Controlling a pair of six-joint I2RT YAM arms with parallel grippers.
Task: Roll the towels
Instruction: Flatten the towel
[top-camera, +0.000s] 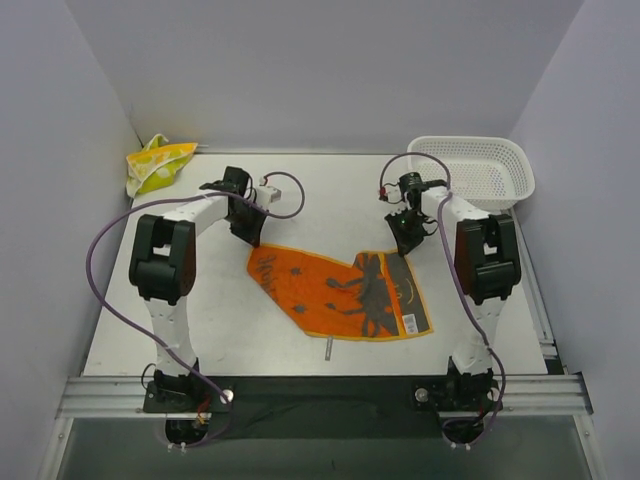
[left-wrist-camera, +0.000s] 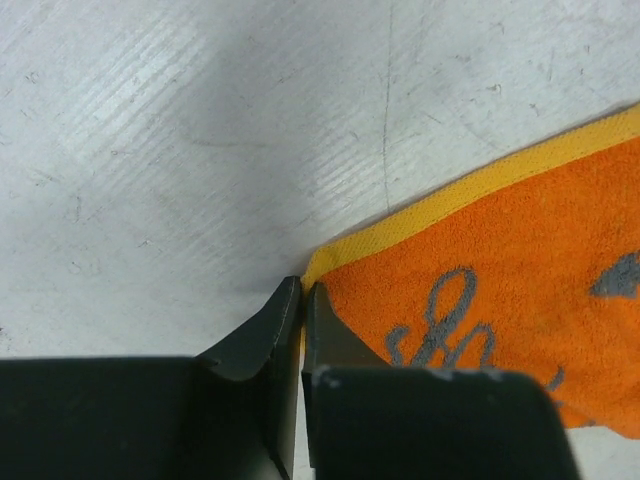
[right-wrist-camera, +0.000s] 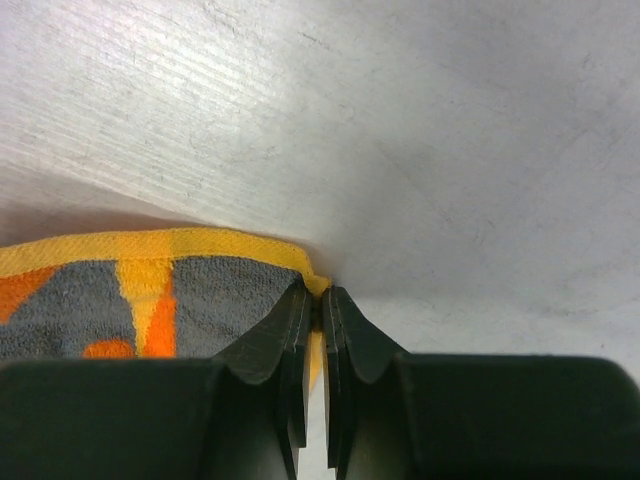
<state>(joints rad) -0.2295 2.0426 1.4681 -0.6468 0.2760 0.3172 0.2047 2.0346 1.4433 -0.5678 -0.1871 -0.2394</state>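
Note:
The orange towel with grey pattern lies on the table centre, partly stretched between both grippers. My left gripper is shut on its far left corner; the wrist view shows the yellow hem pinched between the jaws of the left gripper. My right gripper is shut on the far right corner, the right gripper pinching the yellow hem beside a grey patch. The pale yellow towel with lime-green prints lies bunched at the far left corner, away from both grippers.
A white mesh basket stands at the far right, close behind the right arm. Walls enclose the table on three sides. A small label tab sticks out from the orange towel's near edge.

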